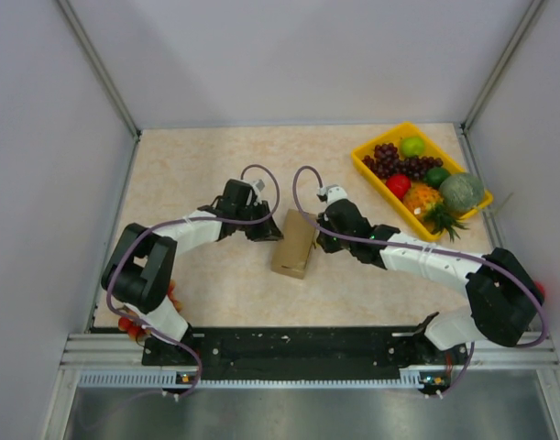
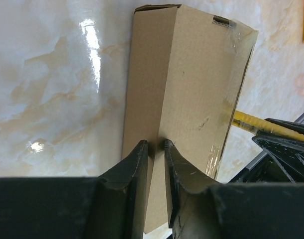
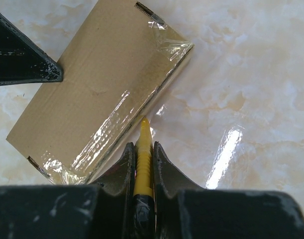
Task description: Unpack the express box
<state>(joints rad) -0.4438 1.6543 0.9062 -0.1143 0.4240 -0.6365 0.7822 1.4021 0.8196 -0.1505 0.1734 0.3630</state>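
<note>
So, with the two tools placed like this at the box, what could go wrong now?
1. The right tool holds a thin yellow cutter whose tip is at the clear tape along the edge of the brown cardboard box; it may slip off and scrape the marble-pattern table.
2. The left tool seems to only press against the box, so a push from the cutter could turn the box.

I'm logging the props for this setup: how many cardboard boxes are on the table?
1. The express box lies mid-table between the left gripper and right gripper, clear tape along its edge. The yellow tray at far right holds only fruit; none seems hidden.
</note>
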